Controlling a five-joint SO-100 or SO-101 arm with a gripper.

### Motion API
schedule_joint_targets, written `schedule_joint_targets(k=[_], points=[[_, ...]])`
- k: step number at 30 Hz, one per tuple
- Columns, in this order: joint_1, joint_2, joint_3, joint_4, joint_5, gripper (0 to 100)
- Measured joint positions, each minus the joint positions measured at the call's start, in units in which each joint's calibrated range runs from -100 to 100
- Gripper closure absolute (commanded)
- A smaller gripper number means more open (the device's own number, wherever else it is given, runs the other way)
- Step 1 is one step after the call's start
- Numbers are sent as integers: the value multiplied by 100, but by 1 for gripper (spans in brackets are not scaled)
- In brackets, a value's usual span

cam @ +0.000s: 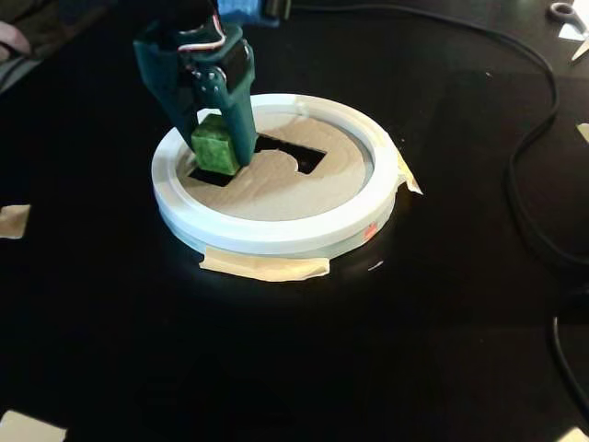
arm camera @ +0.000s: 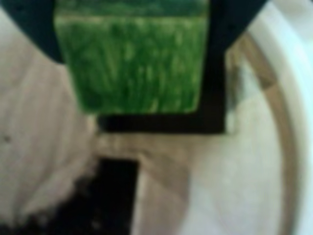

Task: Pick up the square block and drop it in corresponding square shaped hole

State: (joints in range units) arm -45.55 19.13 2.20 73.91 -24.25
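Observation:
A green square block [arm camera: 132, 58] fills the top of the wrist view, held between my dark teal fingers [arm camera: 39, 29]. My gripper [cam: 218, 152] is shut on the block [cam: 214, 147] and holds it just above a square hole [cam: 204, 175] at the left of a cardboard disc. In the wrist view the dark square hole [arm camera: 161, 122] shows right under the block, and a second dark cutout [arm camera: 115, 191] lies below. In the fixed view another cutout [cam: 293, 150] sits near the disc's middle.
The cardboard disc [cam: 294, 189] sits inside a white round rim [cam: 276, 238] taped to a black table. Black cables [cam: 529, 184] run along the right. Tape pieces [cam: 13, 221] lie at the left edge.

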Motion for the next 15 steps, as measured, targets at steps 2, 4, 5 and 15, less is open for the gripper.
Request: schedule_joint_targets(k=[2, 4, 5, 15], points=[[0, 0, 0, 0, 0, 64], [10, 0, 0, 0, 0, 64], [10, 0, 0, 0, 0, 64], [10, 0, 166, 0, -137, 64]])
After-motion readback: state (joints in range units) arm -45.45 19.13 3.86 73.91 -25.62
